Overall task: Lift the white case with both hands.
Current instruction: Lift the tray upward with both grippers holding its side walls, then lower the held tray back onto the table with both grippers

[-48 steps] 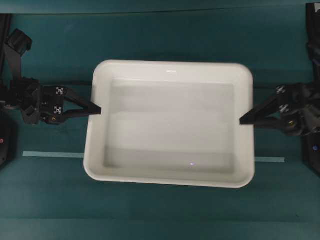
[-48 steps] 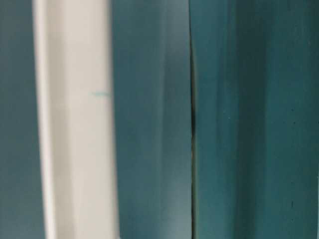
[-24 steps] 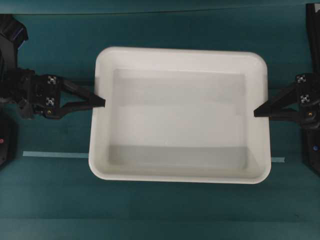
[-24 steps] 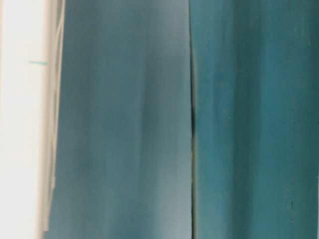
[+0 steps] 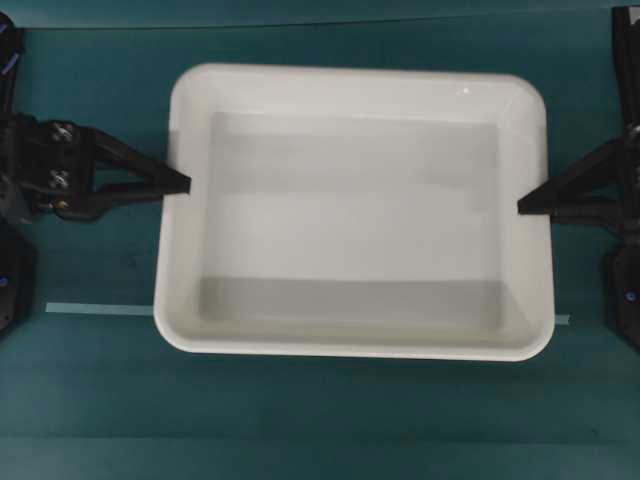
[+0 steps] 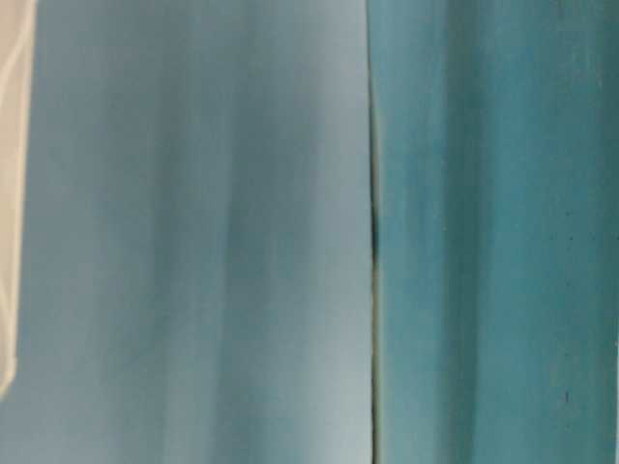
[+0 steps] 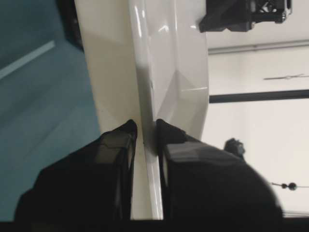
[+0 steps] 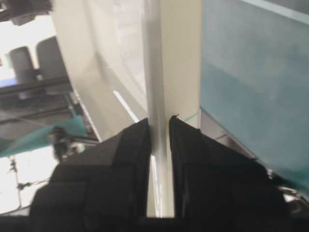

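While the teal-covered table [image 5: 330, 430] fills the overhead view from edge to edge, the large shallow rectangular white plastic case [image 5: 355, 210] with rounded corners and a raised rim takes up most of its middle, long sides running parallel to the table's near and far edges. Its flat bottom is bare. In the table-level view only a blurred pale sliver of the case [image 6: 12, 193] shows at the left border, against the teal surface and a dark seam [image 6: 373, 232] running top to bottom.

At the table's left side, the black left gripper [image 5: 182, 184] with tapering fingers meets the middle of the case's left rim. From its wrist camera the left gripper [image 7: 144, 131] has its two fingers drawn nearly together, one on each face of the thin white rim [image 7: 145, 72], pinching it.

At the table's right side, the black right gripper [image 5: 524, 205] reaches the middle of the case's right rim. Its wrist view shows the right gripper [image 8: 160, 124] likewise clamped, one finger either side of the rim [image 8: 155, 58].

A thin pale tape strip [image 5: 98, 309] lies on the table towards the near edge, showing on the left and again as a short stub [image 5: 562, 320] at the right, the case covering the stretch between.
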### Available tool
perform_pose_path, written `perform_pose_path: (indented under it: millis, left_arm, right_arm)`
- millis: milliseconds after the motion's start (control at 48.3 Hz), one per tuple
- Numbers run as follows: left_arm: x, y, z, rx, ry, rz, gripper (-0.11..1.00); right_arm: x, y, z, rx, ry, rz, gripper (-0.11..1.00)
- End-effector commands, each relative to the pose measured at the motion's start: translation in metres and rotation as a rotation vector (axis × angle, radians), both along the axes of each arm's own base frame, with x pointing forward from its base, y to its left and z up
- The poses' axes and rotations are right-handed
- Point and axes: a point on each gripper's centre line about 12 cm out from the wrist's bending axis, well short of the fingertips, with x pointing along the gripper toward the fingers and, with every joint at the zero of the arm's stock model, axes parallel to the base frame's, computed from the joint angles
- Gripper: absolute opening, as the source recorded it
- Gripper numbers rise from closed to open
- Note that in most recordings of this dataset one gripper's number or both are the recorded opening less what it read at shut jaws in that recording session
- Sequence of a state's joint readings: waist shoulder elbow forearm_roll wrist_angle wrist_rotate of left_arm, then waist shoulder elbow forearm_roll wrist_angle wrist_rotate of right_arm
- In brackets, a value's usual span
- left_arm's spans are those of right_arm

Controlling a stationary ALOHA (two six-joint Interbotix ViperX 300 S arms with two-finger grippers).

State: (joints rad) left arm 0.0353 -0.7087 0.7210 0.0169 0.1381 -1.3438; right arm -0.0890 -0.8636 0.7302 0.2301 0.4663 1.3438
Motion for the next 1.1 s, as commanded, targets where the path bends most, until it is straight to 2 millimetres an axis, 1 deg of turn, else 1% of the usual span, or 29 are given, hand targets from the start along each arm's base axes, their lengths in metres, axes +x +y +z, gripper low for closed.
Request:
perform_pose_path:
  millis: [0,186,455,538,621,725,849,932,1014,1077]
  left_arm:
    - [0.008,-0.002,0.016,0.005,-0.027,-0.008,0.1]
    - [0.008,-0.002,0.03,0.011,-0.058,-0.01,0.1]
    - [0.008,-0.002,0.037,0.016,-0.075,-0.008,0.1]
    - [0.008,-0.002,0.036,0.014,-0.07,-0.008,0.1]
    - [0.009,-0.002,0.03,0.014,-0.052,-0.008,0.1]
    - [0.01,0.001,0.009,0.01,0.017,0.0,0.1]
    - [0.009,0.006,-0.02,0.004,0.083,0.021,0.1]
    - [0.007,0.011,-0.031,0.002,0.103,0.04,0.1]
    - [0.003,0.014,-0.045,0.001,0.14,0.05,0.1]
    - [0.001,0.014,-0.059,-0.005,0.18,0.052,0.1]
  right_arm:
    - [0.01,-0.003,0.023,-0.006,-0.057,-0.014,0.1]
    - [0.008,-0.003,0.04,-0.011,-0.087,-0.009,0.1]
    - [0.007,-0.002,0.038,-0.011,-0.057,-0.003,0.1]
    - [0.007,-0.002,0.037,-0.012,-0.053,0.0,0.1]
    - [0.007,-0.002,0.033,-0.015,-0.04,0.002,0.1]
    - [0.008,-0.003,0.015,-0.035,0.013,0.003,0.1]
    - [0.011,-0.003,-0.016,-0.041,0.097,0.009,0.1]
    - [0.011,-0.003,-0.039,-0.045,0.149,0.013,0.1]
    - [0.01,-0.003,-0.055,-0.051,0.19,0.018,0.1]
    - [0.01,-0.003,-0.067,-0.053,0.22,0.02,0.1]
